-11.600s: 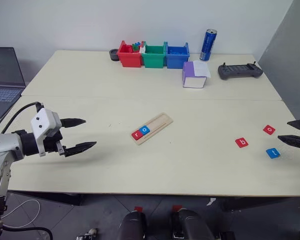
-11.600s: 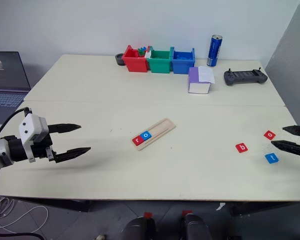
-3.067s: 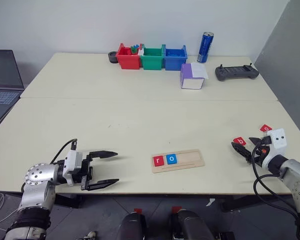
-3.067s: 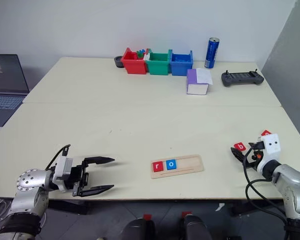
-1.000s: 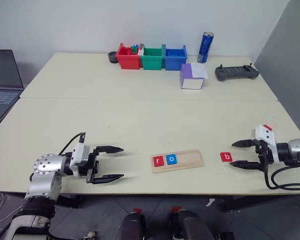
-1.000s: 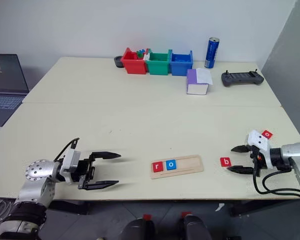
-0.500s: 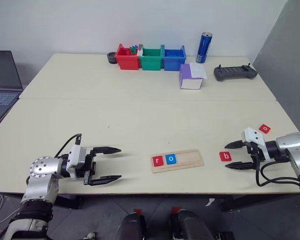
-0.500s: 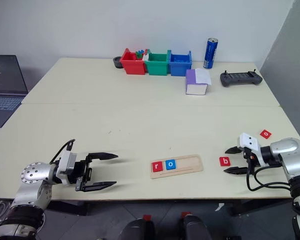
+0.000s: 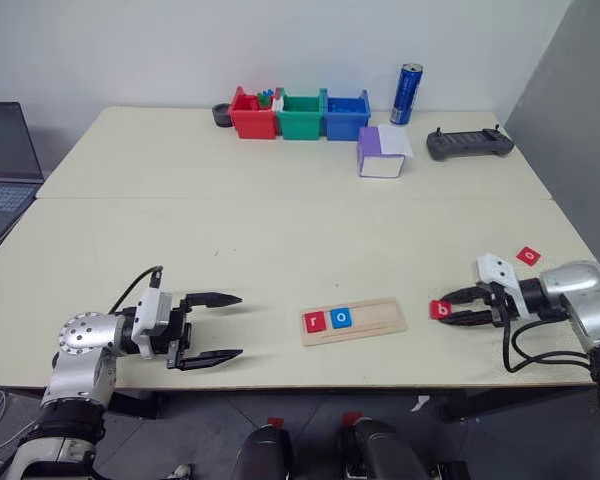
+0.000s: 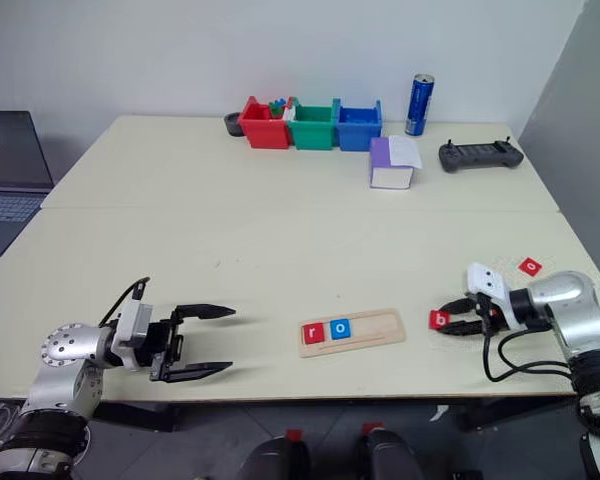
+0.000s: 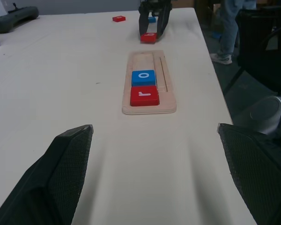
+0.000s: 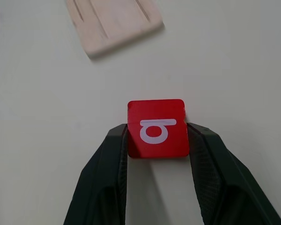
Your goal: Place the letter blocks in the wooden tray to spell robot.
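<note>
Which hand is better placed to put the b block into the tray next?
The right hand: its fingers already flank the red b block, near the wooden tray. The left hand hovers open, away from the blocks.

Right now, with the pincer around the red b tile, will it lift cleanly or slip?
The red b tile looks stiff and light, so it likely lifts easily. Thin, smooth edges between the right pincer fingers might let it slip or pivot. Flat and square, it shouldn't roll.

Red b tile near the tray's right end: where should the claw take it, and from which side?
By its two opposite side edges, coming in low from the right. The red b tile lies flat, and the right claw already brackets those edges.
</note>
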`<state>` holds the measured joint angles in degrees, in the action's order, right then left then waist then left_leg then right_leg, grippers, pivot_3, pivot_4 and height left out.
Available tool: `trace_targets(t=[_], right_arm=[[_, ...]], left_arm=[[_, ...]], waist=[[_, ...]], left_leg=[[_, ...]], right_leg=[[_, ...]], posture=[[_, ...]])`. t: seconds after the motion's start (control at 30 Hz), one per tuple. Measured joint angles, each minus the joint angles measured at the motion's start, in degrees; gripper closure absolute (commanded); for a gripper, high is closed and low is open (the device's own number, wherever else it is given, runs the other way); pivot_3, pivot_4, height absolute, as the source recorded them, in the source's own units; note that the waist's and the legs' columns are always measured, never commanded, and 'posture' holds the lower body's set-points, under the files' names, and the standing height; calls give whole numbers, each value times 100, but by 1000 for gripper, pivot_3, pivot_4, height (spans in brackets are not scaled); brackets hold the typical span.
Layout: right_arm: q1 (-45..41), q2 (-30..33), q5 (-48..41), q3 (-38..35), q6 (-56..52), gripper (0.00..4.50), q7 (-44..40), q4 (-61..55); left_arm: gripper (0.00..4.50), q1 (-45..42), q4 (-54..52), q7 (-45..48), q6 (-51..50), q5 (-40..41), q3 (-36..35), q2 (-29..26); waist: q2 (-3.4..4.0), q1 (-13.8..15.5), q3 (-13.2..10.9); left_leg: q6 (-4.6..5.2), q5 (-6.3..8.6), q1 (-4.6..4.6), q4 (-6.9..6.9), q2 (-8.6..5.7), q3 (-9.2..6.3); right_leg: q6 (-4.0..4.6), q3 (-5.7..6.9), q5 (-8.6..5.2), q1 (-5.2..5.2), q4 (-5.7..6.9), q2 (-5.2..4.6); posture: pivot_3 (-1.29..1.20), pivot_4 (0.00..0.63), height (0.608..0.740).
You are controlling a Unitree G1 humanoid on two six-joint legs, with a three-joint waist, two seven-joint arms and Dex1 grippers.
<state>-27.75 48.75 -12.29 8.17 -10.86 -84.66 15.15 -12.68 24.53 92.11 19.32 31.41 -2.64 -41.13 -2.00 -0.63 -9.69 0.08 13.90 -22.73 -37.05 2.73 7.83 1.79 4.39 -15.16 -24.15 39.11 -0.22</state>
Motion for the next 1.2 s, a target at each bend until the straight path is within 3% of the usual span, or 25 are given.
trace_targets(t=[0.1,0.23,0.5,1.2], right_arm=[[-236,-103,-239,99,-588,3040,24,-1145],[-345,-543,-218,579,-1047,3040,260,-1760],[-593,-1113,397,1382,-1192,3040,722,-1607],[-916,-1399,1005,1627,-463,3040,745,-624]], left_arm=[[0,16,-2,0,28,-2,2,-25],[0,85,0,0,113,-9,11,-18],[0,283,-124,0,143,-16,10,-4],[0,672,-825,-154,-49,-77,-147,-4]], waist=[[0,-2,1],[-8,25,5],[-8,37,4],[-7,29,4]], left_leg=[[0,0,0,0,1,-4],[1,1,-7,-2,-2,-5],[1,1,-10,-4,-6,-2],[1,1,-8,-4,-6,-1]], right_leg=[[0,4,0,1,-2,0],[1,5,0,0,-6,-4],[5,5,-1,-2,-6,-10],[8,6,-1,-1,-4,-9]], posture=[[0,150,740],[0,150,740],[0,150,740],[0,150,740]])
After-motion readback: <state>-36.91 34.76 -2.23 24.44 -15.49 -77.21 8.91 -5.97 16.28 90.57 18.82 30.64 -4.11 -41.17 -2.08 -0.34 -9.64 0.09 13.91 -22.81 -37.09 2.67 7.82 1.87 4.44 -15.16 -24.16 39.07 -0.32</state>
